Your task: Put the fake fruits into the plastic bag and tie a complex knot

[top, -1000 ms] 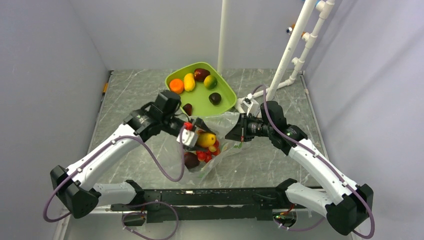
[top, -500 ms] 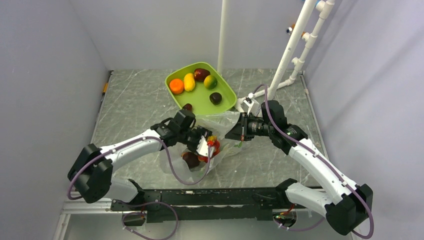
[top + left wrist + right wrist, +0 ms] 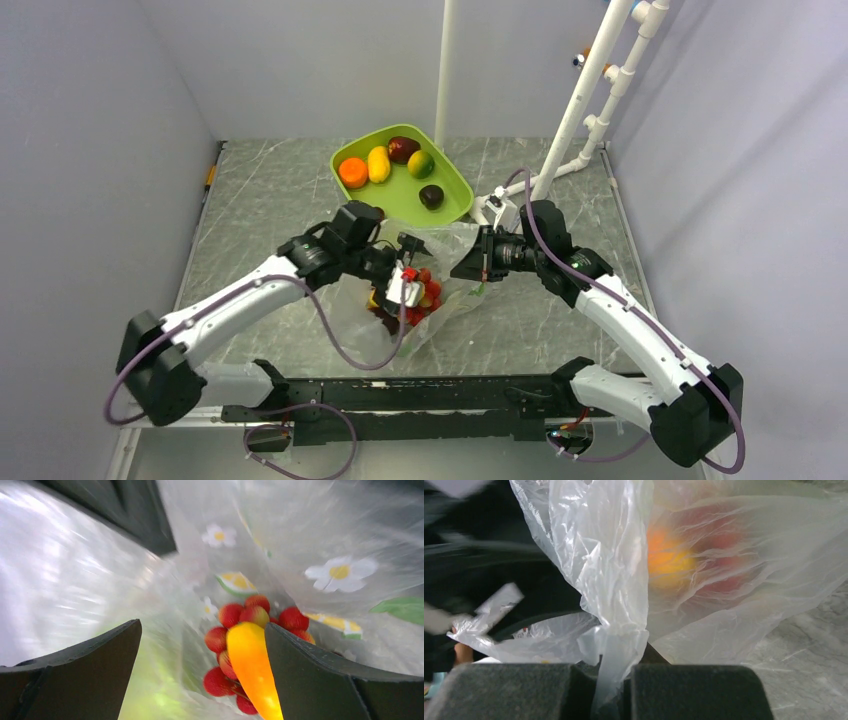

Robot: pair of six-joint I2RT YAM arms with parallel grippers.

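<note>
The clear plastic bag [image 3: 448, 252] lies mid-table with its mouth open; no knot shows. My left gripper [image 3: 405, 288] is open inside the mouth [image 3: 202, 630]. Below its jaws lie several red berries [image 3: 225, 640] and a yellow-orange oblong [image 3: 250, 665] that rests against its right finger. My right gripper [image 3: 468, 268] is shut on the bag's edge [image 3: 616, 665] and holds it up. The other fake fruits lie in the lime green tray [image 3: 455, 178]: an orange [image 3: 352, 172], a yellow oblong [image 3: 378, 163], a maroon one [image 3: 403, 149], a green-yellow one [image 3: 421, 163] and a dark one [image 3: 431, 196].
White pipes [image 3: 575, 110] stand at the back right, close behind my right arm. A thin white pole [image 3: 445, 70] rises behind the tray. Grey walls close in the table on the left, back and right.
My left gripper moved right and down into the bag's mouth, then its arm drew back a little. The right gripper held still on the bag's edge.
</note>
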